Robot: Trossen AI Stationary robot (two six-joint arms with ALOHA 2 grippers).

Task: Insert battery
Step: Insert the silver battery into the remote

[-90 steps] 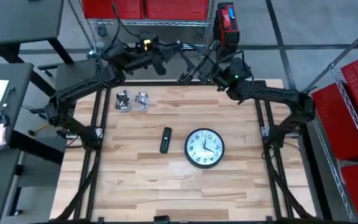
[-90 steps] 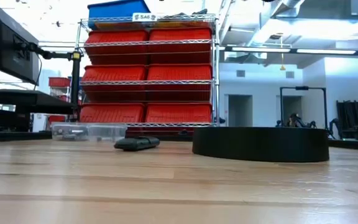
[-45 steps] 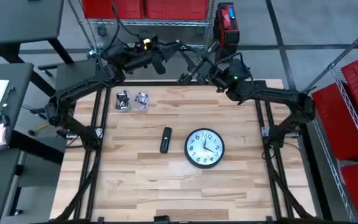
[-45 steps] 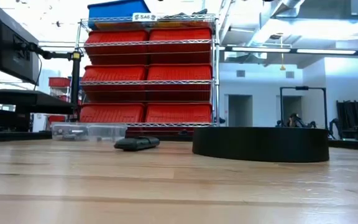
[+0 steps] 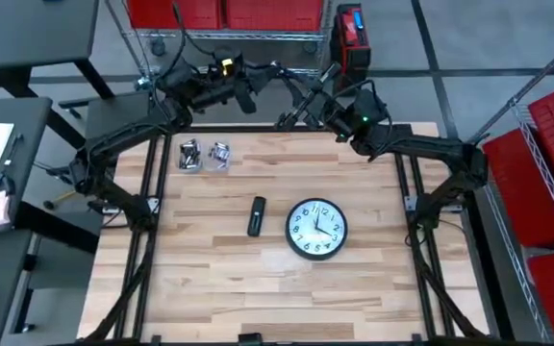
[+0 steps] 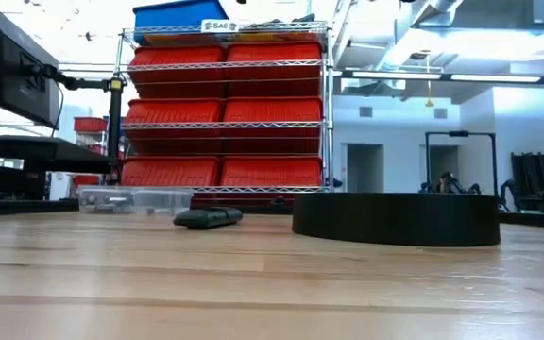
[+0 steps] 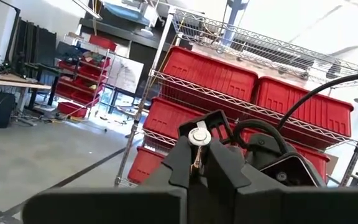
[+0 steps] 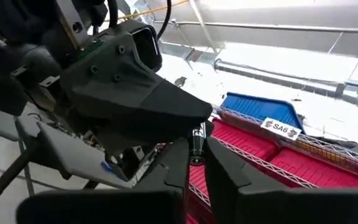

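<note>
A clear tray point(image 5: 205, 155) holding silver batteries sits at the table's far left, also in the low view point(image 6: 135, 198). A black remote point(image 5: 256, 215) point(image 6: 208, 218) lies flat near the middle. A round black-rimmed clock point(image 5: 316, 229) point(image 6: 397, 218) lies face up to its right. My left gripper point(image 5: 269, 77) point(image 7: 199, 163) and my right gripper point(image 5: 301, 104) point(image 8: 196, 163) are folded back high over the table's far edge. They face each other, each shut on a small silver object.
Bare wooden tabletop point(image 5: 258, 288) spreads across the near half. Shelves of red bins point(image 6: 225, 113) stand beyond the far edge. My left arm's dark wrist body point(image 8: 123, 81) hangs close in front of my right gripper.
My right gripper has edged slightly toward the far left, closer to my left gripper. Nothing on the table has moved.
</note>
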